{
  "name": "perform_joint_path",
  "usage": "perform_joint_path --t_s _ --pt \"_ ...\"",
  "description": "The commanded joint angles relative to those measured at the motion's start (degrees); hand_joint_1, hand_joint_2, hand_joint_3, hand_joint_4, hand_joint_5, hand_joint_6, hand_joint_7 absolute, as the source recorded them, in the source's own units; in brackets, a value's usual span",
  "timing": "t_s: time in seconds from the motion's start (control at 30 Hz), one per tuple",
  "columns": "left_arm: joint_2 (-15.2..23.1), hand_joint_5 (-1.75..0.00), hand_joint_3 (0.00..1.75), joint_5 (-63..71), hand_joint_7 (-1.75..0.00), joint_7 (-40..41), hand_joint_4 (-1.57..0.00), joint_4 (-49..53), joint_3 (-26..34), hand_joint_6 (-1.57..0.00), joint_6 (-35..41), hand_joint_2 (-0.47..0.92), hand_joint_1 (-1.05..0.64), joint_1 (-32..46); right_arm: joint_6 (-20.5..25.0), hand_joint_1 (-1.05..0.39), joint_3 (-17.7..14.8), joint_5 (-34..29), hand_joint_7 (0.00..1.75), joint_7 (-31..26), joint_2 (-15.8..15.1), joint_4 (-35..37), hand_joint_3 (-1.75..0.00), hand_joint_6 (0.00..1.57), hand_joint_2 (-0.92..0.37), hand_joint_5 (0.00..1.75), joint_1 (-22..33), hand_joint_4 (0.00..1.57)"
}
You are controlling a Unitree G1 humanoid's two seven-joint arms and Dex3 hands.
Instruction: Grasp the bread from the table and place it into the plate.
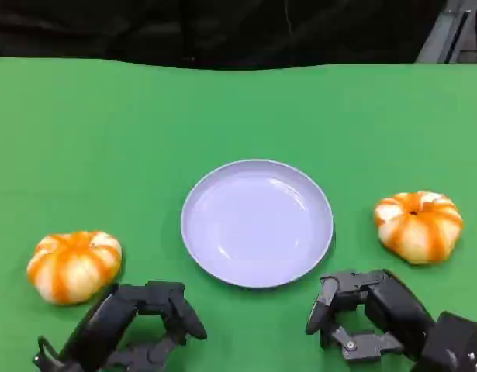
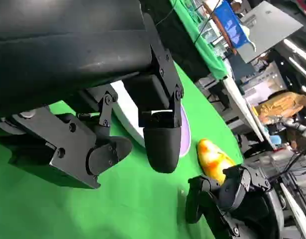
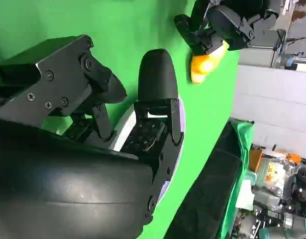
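A pale lilac plate (image 1: 257,222) lies at the centre of a green table (image 1: 238,116). Two round orange-and-white striped breads rest on the cloth, one on each side of the plate and well apart from it: the left bread (image 1: 74,265) near the table's near-left part, the right bread (image 1: 419,225) level with the plate's right rim. The left hand (image 1: 137,329) hangs low at the near edge, just beside and in front of the left bread without touching it; its fingers are apart and hold nothing. The right hand (image 1: 370,318) sits in front of the right bread, likewise apart from it, fingers only slightly open and empty. In the left wrist view the plate's rim (image 2: 185,134) shows behind a dark fingertip (image 2: 162,149), with the right bread (image 2: 213,158) beyond.
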Motion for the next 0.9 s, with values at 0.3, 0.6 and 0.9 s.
perform_joint_path --t_s 0.3,0.6,0.9 --pt "0.79 -1.3 0.81 0.57 -1.02 0.48 -0.88 0.37 0.32 -0.95 -0.09 0.65 0.07 -0.73 -0.13 0.16 -0.17 -0.33 1.02 -0.46 -0.54 0.38 -1.05 0.99 -0.59 1.37 -0.64 0.99" --pt "0.73 -1.3 0.81 0.27 -1.03 0.11 -0.87 0.17 0.23 -0.94 -0.08 0.66 0.07 -0.61 0.24 0.16 -0.14 -0.23 1.03 -0.36 -0.66 -0.15 -1.05 0.99 -0.59 1.38 -0.45 0.98" --pt "0.45 -1.09 0.49 0.84 -0.86 1.96 -0.91 0.19 0.93 -0.98 -0.35 0.83 0.08 -0.44 0.1 0.16 -0.07 -0.42 1.03 -0.63 -0.6 -0.24 -1.06 0.99 -0.58 1.38 -0.39 0.99"
